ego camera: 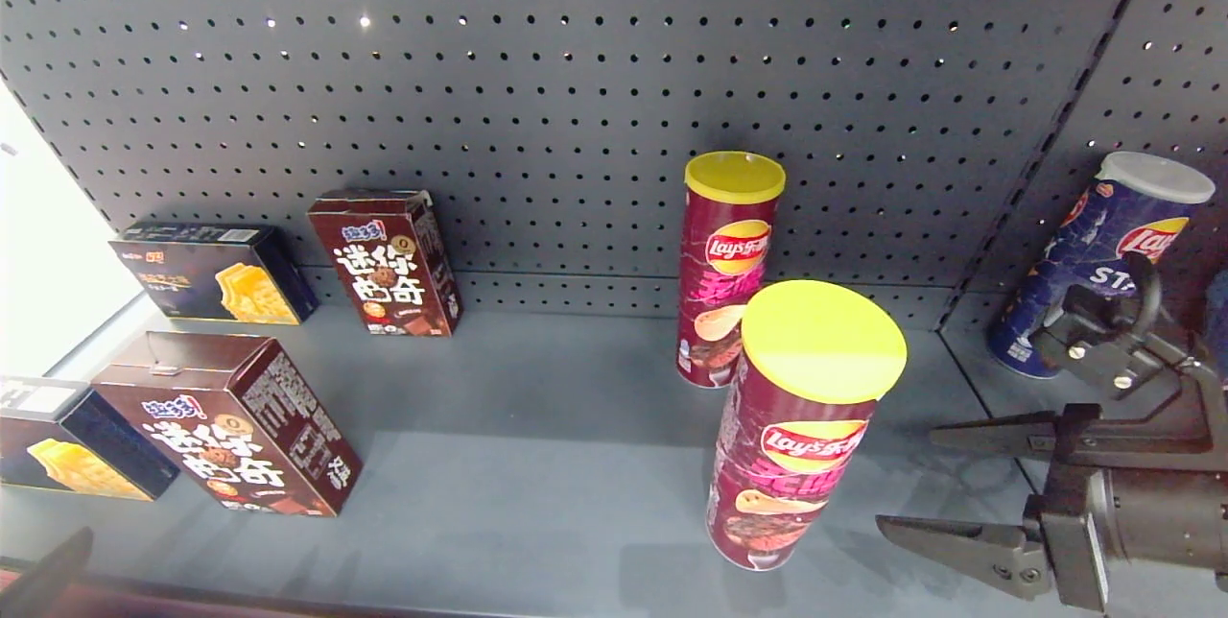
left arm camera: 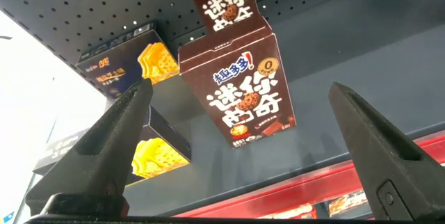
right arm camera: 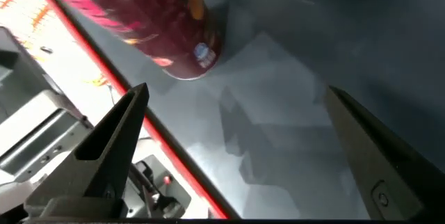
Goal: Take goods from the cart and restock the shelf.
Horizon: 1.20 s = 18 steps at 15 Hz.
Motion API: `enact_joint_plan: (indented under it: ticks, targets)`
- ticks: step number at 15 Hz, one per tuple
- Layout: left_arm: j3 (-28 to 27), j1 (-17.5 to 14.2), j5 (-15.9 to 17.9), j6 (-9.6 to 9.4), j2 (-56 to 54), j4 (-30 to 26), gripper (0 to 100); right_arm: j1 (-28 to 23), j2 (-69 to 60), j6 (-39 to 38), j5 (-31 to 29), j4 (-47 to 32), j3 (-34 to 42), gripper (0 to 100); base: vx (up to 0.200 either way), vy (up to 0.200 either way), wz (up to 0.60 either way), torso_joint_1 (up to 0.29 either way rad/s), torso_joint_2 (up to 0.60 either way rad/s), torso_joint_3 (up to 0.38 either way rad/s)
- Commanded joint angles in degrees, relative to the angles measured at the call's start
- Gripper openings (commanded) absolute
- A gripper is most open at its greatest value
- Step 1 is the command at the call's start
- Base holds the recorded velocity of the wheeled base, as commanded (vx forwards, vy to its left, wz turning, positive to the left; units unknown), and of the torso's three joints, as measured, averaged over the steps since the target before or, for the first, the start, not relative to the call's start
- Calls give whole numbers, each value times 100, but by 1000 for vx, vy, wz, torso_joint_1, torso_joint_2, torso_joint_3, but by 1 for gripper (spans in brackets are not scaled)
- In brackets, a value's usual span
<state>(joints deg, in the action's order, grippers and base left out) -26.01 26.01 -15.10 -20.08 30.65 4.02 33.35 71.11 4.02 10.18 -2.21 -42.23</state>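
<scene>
1. Head view: right gripper (ego camera: 907,482) spread wide, nothing held, just beside front can (ego camera: 801,426), upright on shelf (ego camera: 537,464).
2. Left gripper (left arm camera: 240,90) likewise spread, nothing held, brown box (left arm camera: 240,71) ahead.
3. Can probably light, stiff, slick; best taken mid-body, gently.

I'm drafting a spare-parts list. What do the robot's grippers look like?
The right gripper has two matte black, wedge-shaped fingers tapering to points, on a blocky black body with small silver screws. The left gripper has the same dark tapered fingers.
</scene>
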Motion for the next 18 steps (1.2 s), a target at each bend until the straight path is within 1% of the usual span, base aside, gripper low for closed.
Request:
enact_joint_plan:
  ticks: [1,6,9,12,16,18]
  targets:
    - [0,0,-1,21,-32,2,100,4,167,2,-16,1,-22,100,0,0,0,0,0,0]
    - [9,0,-1,118,-68,2,100,4,378,2,-95,1,-137,100,0,0,0,0,0,0]
    - [9,0,-1,118,-68,2,100,22,509,2,-95,1,-242,100,0,0,0,0,0,0]
    - [9,0,-1,197,-68,2,100,128,676,2,-95,1,-330,100,0,0,0,0,0,0]
    - [17,0,-10,206,-68,2,100,207,852,2,-95,27,-374,100,0,0,0,0,0,0]
    - [70,0,-10,276,-68,2,100,277,949,2,-104,124,-374,100,0,0,0,0,0,0]
